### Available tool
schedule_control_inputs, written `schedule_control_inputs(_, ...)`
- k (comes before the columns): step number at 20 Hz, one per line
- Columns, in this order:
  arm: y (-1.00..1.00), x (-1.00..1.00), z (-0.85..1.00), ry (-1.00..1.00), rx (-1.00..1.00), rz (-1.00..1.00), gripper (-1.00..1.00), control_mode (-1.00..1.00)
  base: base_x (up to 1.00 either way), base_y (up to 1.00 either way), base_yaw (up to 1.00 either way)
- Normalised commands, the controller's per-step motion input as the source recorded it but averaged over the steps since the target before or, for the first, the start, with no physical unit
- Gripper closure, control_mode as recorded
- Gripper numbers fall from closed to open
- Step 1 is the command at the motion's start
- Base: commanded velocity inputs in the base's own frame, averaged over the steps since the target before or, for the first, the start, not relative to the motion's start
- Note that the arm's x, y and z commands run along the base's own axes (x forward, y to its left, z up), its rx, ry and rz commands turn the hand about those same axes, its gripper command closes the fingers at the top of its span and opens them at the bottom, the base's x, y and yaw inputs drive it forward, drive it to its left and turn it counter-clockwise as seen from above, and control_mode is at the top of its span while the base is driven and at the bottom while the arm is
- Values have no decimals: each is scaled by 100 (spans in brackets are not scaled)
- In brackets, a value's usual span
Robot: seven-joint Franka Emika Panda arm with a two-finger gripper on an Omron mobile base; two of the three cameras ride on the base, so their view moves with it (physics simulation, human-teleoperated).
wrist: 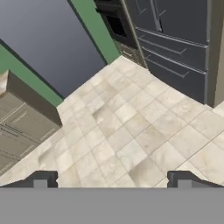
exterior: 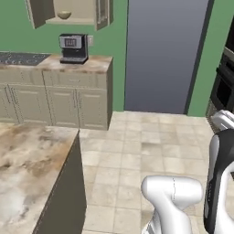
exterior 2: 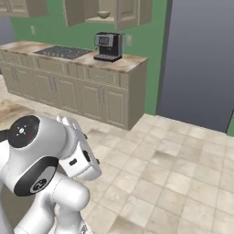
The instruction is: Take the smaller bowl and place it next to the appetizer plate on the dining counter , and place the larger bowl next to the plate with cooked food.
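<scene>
Filling the lower left of the left base view is the dining surface [exterior: 27, 169], bare. High in the open cupboard at upper left sits the smaller bowl [exterior: 64, 15]. The jaws [wrist: 113, 178] hang spread wide over floor tiles.

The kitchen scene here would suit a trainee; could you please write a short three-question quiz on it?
1. True or false: the coffee machine stands on the wall counter.
2. Where is the smaller bowl? A) in the open wall cabinet B) on the floor C) in the gripper
3. Fill in: in the hand view the gripper is ____ above bare floor tiles.

Key: 1 true; 2 A; 3 open.
</scene>
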Motion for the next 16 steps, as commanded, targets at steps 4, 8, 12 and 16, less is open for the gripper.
schedule_control_inputs(4, 0, 0, 0, 0, 0, 0, -100, 100, 100, -58, 11)
schedule_control_inputs(8, 0, 0, 0, 0, 0, 0, -100, 100, 100, -57, 11)
schedule_control_inputs(12, 0, 0, 0, 0, 0, 0, -100, 100, 100, -45, 12)
schedule_control_inputs(16, 0, 0, 0, 0, 0, 0, -100, 100, 100, -27, 10)
